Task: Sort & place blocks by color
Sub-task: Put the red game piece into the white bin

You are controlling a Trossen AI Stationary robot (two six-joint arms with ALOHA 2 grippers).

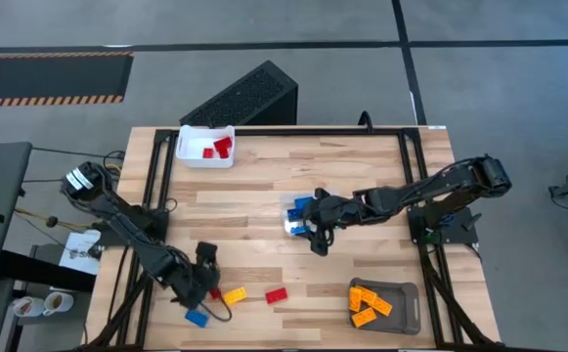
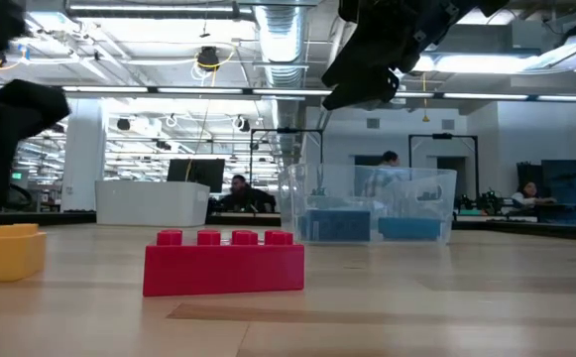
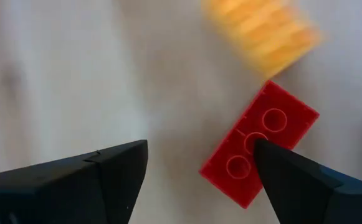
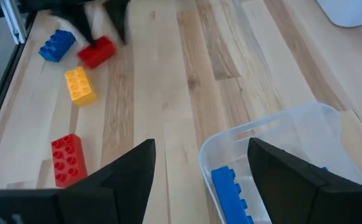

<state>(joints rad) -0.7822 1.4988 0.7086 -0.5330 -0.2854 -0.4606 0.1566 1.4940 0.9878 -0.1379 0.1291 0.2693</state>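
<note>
Left gripper spread wide just above the wooden surface at about seven o'clock, holding nothing, a red block lying flat between its fingers; likely lined up so to close across that block's short sides. Right gripper parted and empty, hovering at the rim of the clear bin near centre, blue blocks inside; probably just waiting there. Sorted so far, judging by colour: reds in the white tray at eleven o'clock; yellow-orange ones in the grey tray at five o'clock. Left loose around six to seven o'clock: a yellow block, another red block, a blue block. No brand, label or legible writing anywhere, studs too blurred to read.
</note>
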